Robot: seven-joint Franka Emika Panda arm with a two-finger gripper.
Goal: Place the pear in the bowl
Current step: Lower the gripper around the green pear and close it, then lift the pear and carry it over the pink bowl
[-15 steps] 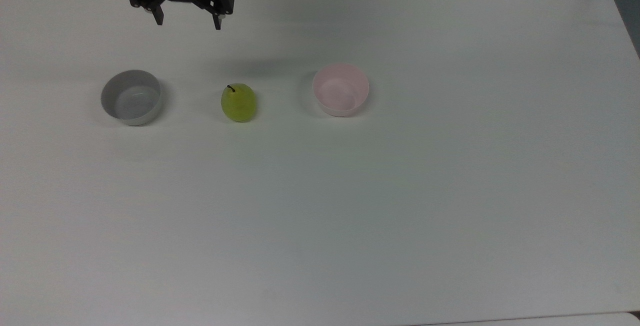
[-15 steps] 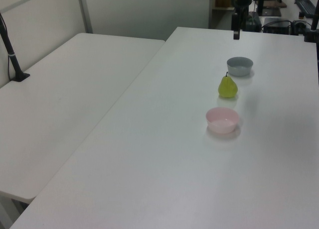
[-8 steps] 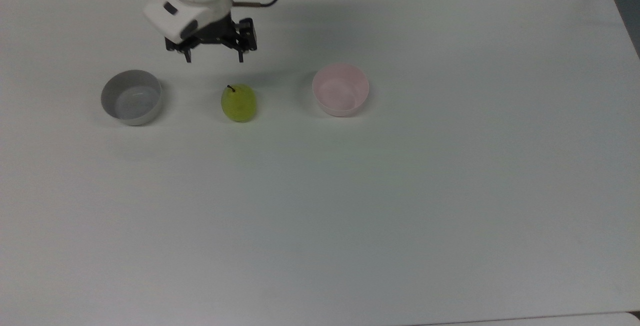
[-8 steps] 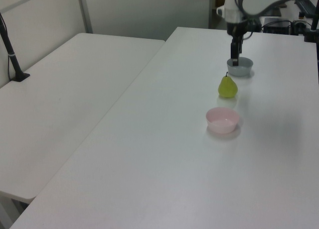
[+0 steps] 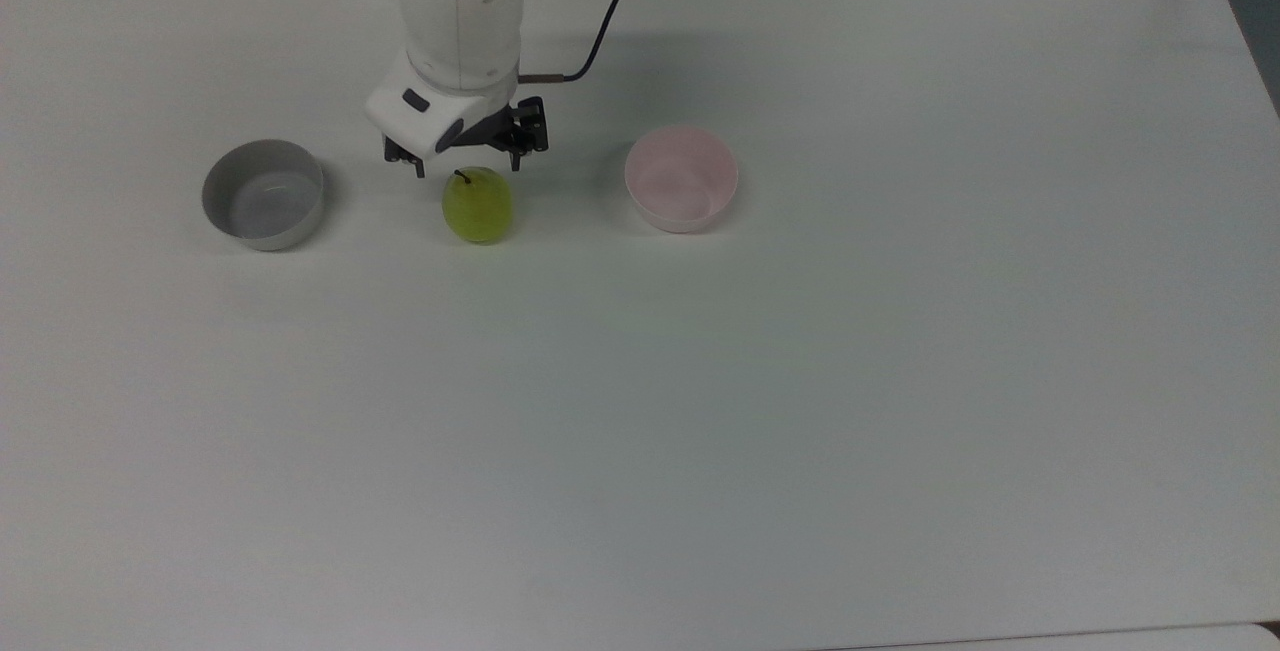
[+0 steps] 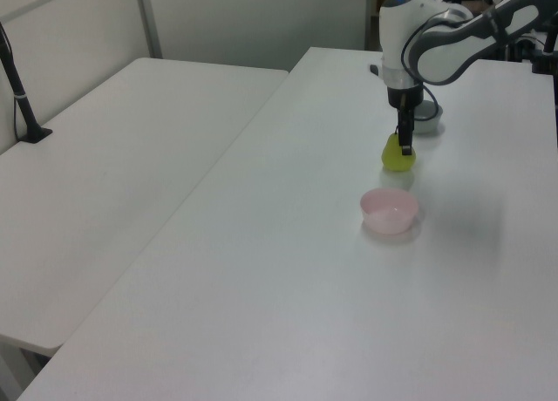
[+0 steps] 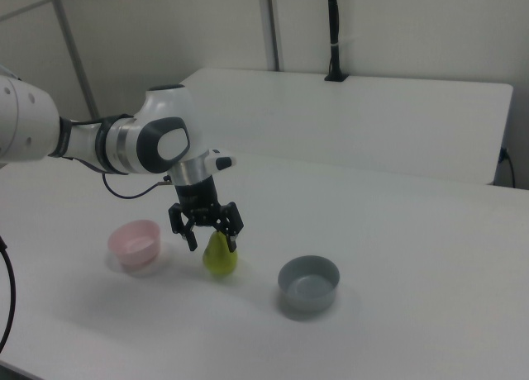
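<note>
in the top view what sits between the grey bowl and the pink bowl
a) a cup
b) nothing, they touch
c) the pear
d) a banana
c: the pear stands on the table between the grey bowl at the top view's left and the pink bowl at the top view's right, with the open gripper right at its stem end.

The white table [image 5: 900, 381] carries, seemingly in one row, grey bowl [image 5: 264, 194], pear [image 5: 479, 207], bowl [image 5: 681, 179].
</note>
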